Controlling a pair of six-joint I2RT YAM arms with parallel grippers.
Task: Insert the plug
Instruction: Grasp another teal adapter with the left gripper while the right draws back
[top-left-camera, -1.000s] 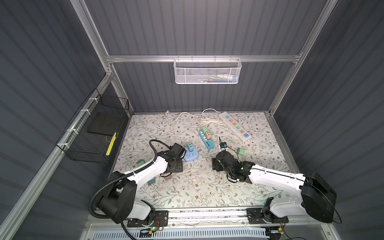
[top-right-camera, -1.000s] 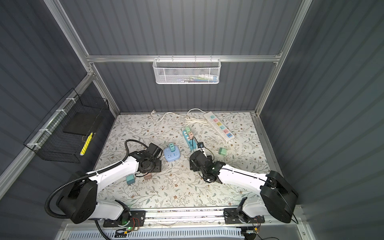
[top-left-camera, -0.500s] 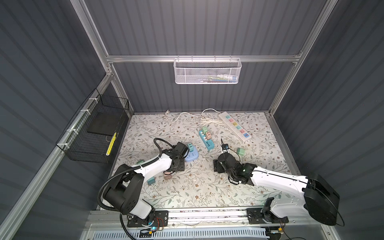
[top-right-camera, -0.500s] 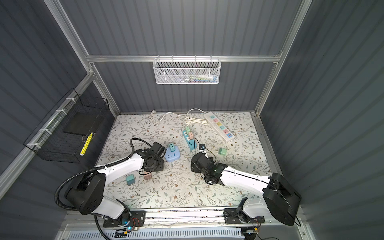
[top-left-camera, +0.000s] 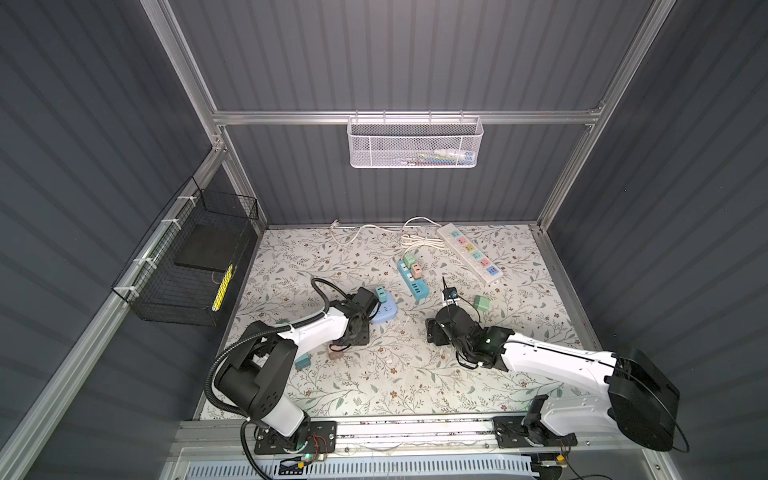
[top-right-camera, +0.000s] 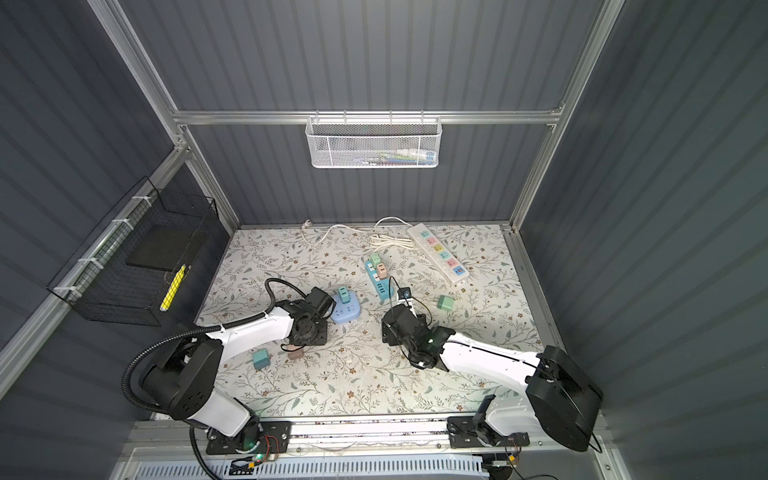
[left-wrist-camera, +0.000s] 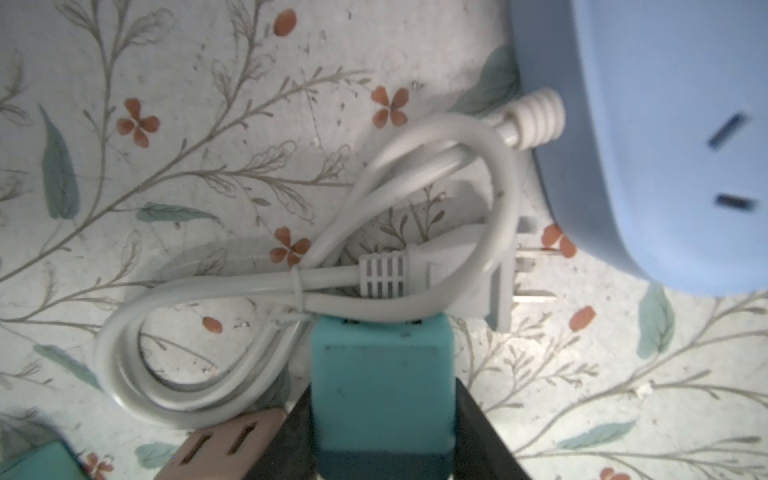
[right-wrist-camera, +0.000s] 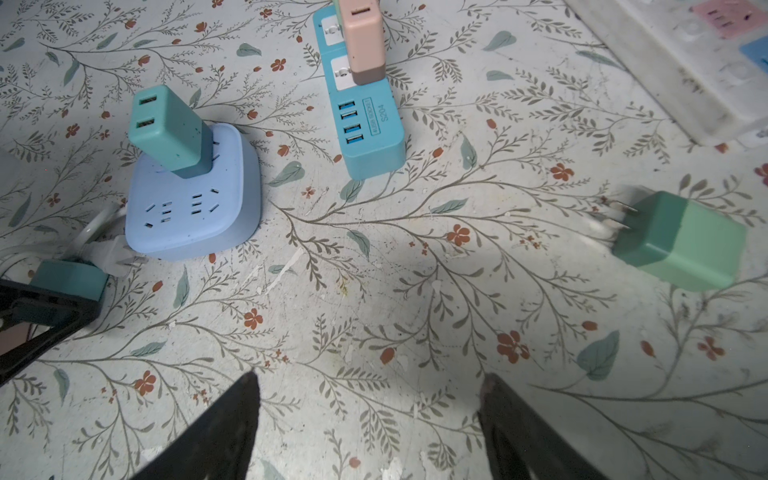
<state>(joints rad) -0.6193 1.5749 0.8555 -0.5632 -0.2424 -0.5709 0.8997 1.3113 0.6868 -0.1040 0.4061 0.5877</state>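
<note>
Left jaws clamped on the teal plug (left-wrist-camera: 382, 382), which sits right between them, just beside the blue socket hub (left-wrist-camera: 665, 124) and a bundled white cord (left-wrist-camera: 415, 286). Right jaws gape apart over the desk (right-wrist-camera: 374, 270). A green plug (right-wrist-camera: 681, 245) lies on its side nearby, clear of them.

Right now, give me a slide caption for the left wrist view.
Left gripper clamps a teal charger beside a bundled white cord, near the pale blue socket hub.
</note>
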